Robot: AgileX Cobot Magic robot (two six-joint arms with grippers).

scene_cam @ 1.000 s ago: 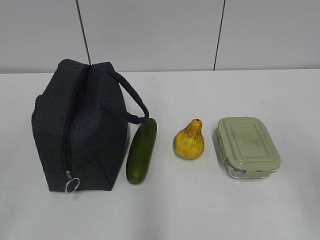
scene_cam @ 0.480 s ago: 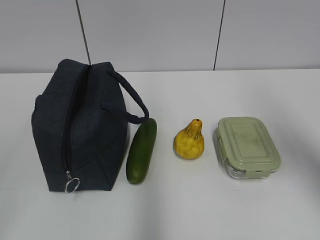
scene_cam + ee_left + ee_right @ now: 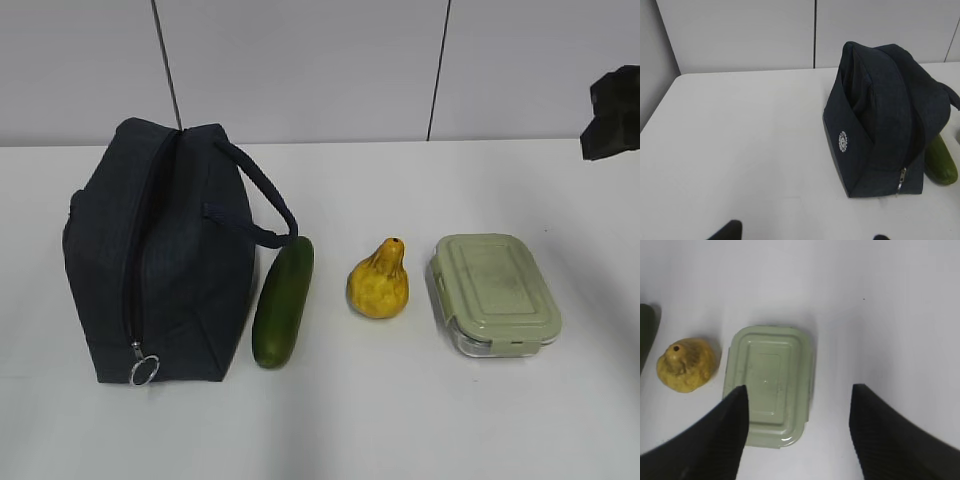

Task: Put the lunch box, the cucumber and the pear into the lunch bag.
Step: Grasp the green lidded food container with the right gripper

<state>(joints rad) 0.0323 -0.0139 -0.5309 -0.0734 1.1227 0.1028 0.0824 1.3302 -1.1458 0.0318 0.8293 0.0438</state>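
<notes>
We see the lunch bag (image 3: 160, 255) standing on the white table (image 3: 400, 420), zipper open w/ the silver ring pull (image 3: 144, 371) hanging at its near end. We'll use the bag as our landmark.

Cucumber (image 3: 283, 301) lies just right of the bag, running front-to-back, its far end under the bag's loop handle (image 3: 262, 196); we can't tell if it touches the bag. Pear (image 3: 378, 281) sits further right of the bag, apart from the cucumber, neck up. Lunch box (image 3: 493, 294) is farthest right of the bag, near the pear but not touching, sage-green lid on.

Right gripper (image 3: 796, 412) hovers above the lunch box, fingers spread wide and empty; in the wrist view the left fingertip overlaps the lid's edge, the other is over bare table to the box's right. In the exterior view a dark part of the right arm (image 3: 612, 112) shows at the right edge, well away from the bag.

Left gripper (image 3: 802, 231) hangs above bare table to the bag's left; only its two fingertips peek in at the bottom of its wrist view, set wide apart, nothing between them. That view also shows a round white logo (image 3: 843, 141) on the bag's end panel.
</notes>
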